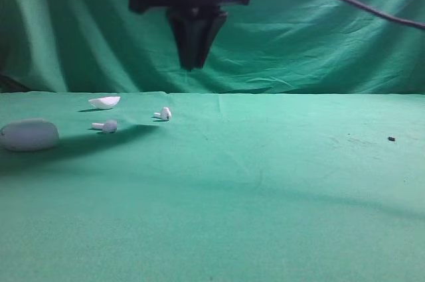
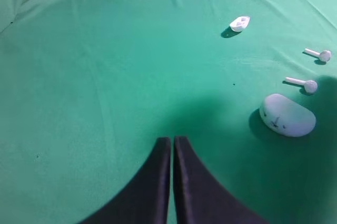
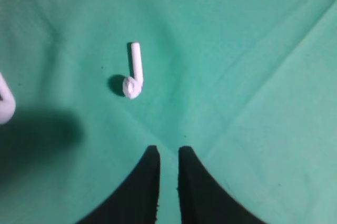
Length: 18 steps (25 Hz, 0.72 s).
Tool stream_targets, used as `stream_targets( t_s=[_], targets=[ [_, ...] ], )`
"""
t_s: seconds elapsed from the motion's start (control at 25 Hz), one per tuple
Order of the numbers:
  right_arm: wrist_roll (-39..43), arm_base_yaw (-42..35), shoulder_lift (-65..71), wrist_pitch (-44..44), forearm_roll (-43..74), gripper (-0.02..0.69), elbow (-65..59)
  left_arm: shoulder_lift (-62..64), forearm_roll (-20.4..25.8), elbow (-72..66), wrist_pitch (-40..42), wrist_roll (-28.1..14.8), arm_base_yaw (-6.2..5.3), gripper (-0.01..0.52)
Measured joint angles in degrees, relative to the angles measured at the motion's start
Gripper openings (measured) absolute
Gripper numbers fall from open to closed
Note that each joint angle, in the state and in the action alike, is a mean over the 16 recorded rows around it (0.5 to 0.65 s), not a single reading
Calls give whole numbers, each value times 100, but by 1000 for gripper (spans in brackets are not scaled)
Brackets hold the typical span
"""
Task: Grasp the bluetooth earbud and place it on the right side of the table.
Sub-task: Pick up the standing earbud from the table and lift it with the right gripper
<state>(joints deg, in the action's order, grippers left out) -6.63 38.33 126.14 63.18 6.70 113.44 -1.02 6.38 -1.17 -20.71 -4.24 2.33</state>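
The right gripper (image 3: 167,153), jaws slightly parted and empty, hangs above a tiny white plastic earbud (image 3: 134,74) lying on the green cloth table (image 1: 265,182) just right of the pebble-shaped white case (image 1: 28,135), apparently lining up a grasp.

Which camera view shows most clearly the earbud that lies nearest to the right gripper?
The right wrist view: the bluetooth earbud lies close below the camera, its rounded head and stem distinct, just ahead of the right gripper. The exterior high view shows it small. In the left wrist view it is tiny, near the right edge.
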Motion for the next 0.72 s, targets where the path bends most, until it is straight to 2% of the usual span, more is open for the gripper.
stream_targets(
  t_s=[0.4,0.52,0.72],
  targets=[
    [537,143,948,72,-84,384,938,0,0,0,0,0,0,0],
    [603,146,1068,-68,-176,415,977,0,0,0,0,0,0,0],
    [736,147,1212,-327,-246,427,985,0,0,0,0,0,0,0]
  ],
)
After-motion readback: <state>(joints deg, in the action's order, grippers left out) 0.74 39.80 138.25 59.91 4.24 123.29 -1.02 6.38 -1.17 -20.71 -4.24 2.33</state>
